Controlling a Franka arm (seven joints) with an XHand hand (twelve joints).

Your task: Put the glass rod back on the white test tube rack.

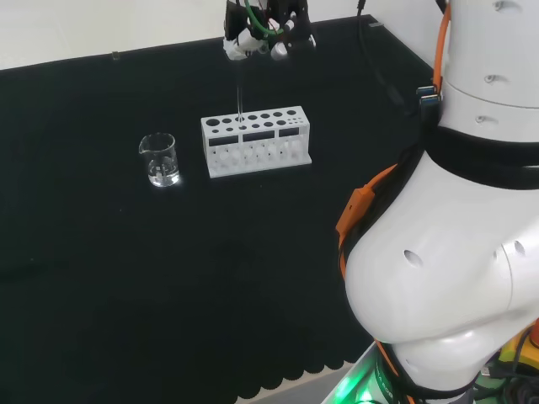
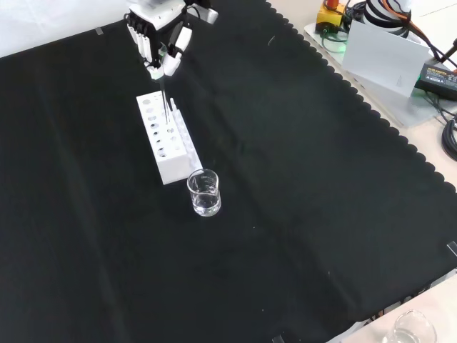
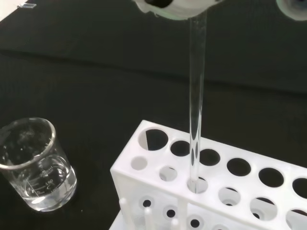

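The step in hand is the insertion itself: judged from these views, the rod is being lowered into the rack and has yet to be let go. Largest first, the black cloth (image 2: 300,214) carries the white test tube rack (image 1: 256,140) near its far side in the head view, with a small glass beaker (image 1: 159,159) standing apart at the rack's 9 o'clock there. The hand (image 2: 158,39) hangs above the rack, at its 12 o'clock in the front view, fingers pointing down and curled to pinch the top of the glass rod (image 3: 196,110). The rod stands close to upright, and in the wrist view its lower end sits in a hole of the rack's front row, third from the end nearest the beaker. The next move probably calls for a straight descent until the rod bottoms out, then spreading the fingers and lifting clear without dragging the rod sideways.
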